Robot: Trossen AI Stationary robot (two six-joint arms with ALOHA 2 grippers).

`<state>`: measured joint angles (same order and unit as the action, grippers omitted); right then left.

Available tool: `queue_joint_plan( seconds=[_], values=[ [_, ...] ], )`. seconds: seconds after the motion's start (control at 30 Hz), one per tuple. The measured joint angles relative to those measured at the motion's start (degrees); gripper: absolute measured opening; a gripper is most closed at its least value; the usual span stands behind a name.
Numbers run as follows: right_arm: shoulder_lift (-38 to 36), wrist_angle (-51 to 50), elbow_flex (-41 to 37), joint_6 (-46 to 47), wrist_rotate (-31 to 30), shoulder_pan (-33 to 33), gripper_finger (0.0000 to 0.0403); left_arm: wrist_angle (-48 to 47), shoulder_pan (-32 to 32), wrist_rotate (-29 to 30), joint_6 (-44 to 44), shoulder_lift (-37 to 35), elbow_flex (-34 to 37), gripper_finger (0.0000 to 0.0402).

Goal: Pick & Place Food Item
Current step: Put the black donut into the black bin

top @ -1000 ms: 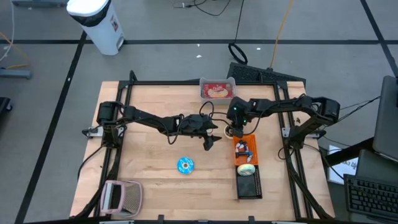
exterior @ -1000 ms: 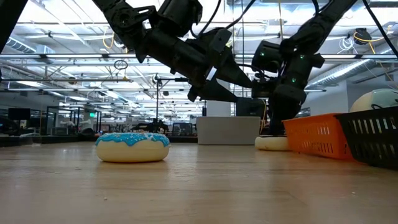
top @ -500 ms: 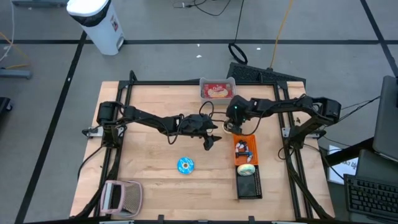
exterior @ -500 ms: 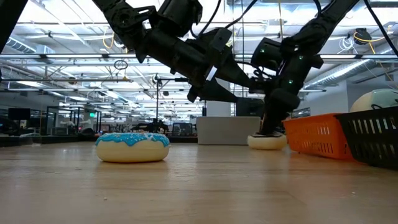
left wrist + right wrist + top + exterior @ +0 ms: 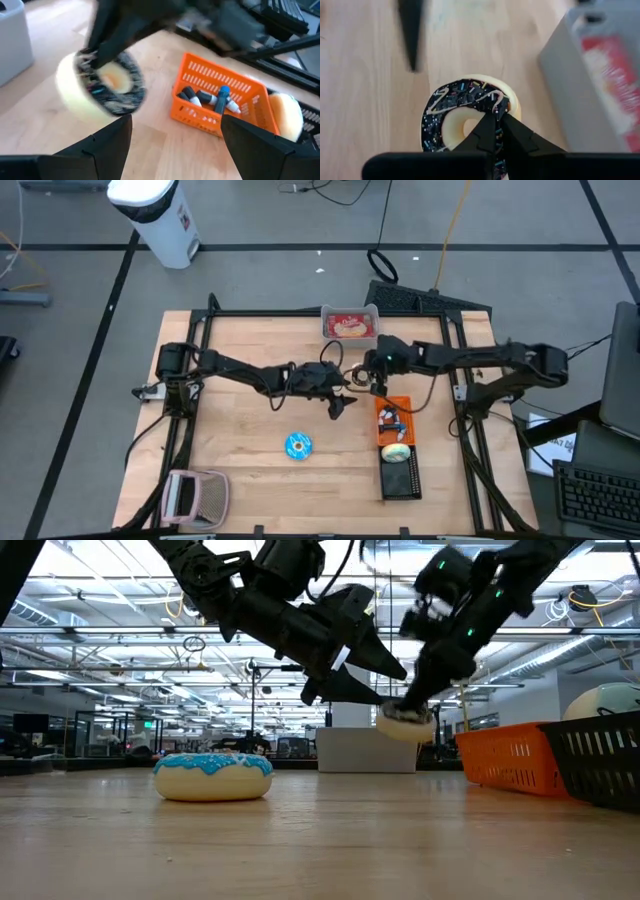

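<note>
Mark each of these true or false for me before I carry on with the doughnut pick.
1. The right gripper has the chocolate-iced doughnut pinched in its fingers. True.
2. That doughnut rests on the table. False: in the low view it hangs clear above the wood.
3. The blue-iced doughnut lies on the table, untouched by either arm. True.
4. The left gripper is closed on the blue-iced doughnut. False: its fingers stand open and hold nothing.
5. The orange basket is empty. False: it holds markers, seen in the left wrist view.
</note>
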<state>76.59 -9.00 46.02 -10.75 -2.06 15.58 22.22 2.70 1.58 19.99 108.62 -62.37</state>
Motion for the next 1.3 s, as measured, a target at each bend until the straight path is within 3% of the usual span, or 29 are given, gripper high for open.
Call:
queue_joint_plan(
  seconds=[0.27,0.53,0.83,1.3],
  values=[
    [-9.84,-2.53,0.11,-1.72,-14.74,-9.87,0.0007,1.93,0.69,-0.07,1.79,0.0,0.0,0.0308],
    [-12.6,-7.93,0.09,0.46,-28.15,-18.6,0.0008,5.82,0.49,-0.07,3.49,0.0,0.0,0.0308],
    [-12.65,-7.79,0.07,1.61,-32.67,-24.79,0.0007,10.07,0.43,-0.05,4.77,0.0,0.0,0.0308],
    [-12.65,-3.0,0.07,0.89,-32.46,-28.77,0.0007,13.38,0.43,1.44,4.98,0.0,0.0,0.0308]
  ],
)
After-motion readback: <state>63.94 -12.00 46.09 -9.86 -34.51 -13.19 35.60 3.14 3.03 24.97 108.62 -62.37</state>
